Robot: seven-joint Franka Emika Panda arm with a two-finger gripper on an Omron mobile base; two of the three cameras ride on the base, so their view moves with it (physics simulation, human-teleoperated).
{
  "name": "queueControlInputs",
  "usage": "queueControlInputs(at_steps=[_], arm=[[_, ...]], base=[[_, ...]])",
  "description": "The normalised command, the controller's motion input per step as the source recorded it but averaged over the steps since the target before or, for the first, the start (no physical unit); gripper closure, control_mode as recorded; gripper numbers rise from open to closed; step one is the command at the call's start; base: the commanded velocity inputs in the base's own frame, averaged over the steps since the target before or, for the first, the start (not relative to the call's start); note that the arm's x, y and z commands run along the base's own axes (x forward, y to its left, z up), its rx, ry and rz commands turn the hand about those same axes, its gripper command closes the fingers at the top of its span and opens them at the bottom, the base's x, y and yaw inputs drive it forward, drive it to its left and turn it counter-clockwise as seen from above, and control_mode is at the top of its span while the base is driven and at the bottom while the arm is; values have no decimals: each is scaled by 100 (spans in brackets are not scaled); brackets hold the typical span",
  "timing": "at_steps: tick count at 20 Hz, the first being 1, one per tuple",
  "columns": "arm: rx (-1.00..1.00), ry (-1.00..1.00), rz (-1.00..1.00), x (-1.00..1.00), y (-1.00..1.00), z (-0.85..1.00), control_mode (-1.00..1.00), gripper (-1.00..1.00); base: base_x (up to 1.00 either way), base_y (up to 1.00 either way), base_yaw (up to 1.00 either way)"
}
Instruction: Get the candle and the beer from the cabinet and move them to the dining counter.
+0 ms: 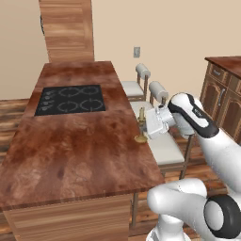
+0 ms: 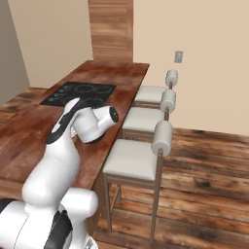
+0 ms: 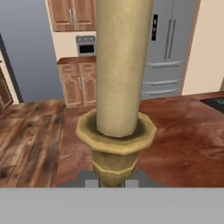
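Observation:
The candle (image 1: 141,123), a cream taper in a brass holder (image 3: 116,141), stands upright at the right edge of the dining counter (image 1: 80,150). Its round base (image 1: 141,139) is on or just above the wood; I cannot tell which. My gripper (image 1: 146,124) reaches in from the stool side and is shut on the candle's holder. In the hand view the candle (image 3: 122,65) towers right in front of the camera, with my gripper (image 3: 111,182) closed around the holder's stem at the bottom. The beer and the cabinet are out of view.
A black cooktop (image 1: 70,99) lies further along the counter. White-cushioned stools (image 1: 162,146) (image 2: 133,160) line the counter's right side under my arm. Brown lower cupboards (image 1: 223,94) stand at the right. Beyond the counter are a steel fridge (image 3: 168,48) and a wall oven (image 3: 86,45).

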Motion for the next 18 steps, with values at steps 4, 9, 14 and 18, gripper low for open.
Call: queueControlInputs(at_steps=[4, 9, 14, 18], arm=[[0, 9, 0, 64, 0, -48, -100, 100], [0, 1, 2, 52, 0, -51, -100, 100], [0, -1, 3, 36, 0, -47, -100, 100], [0, -6, 5, 22, 0, -46, -100, 100]], base=[[0, 0, 0], [0, 0, 0], [0, 0, 0], [0, 0, 0]])
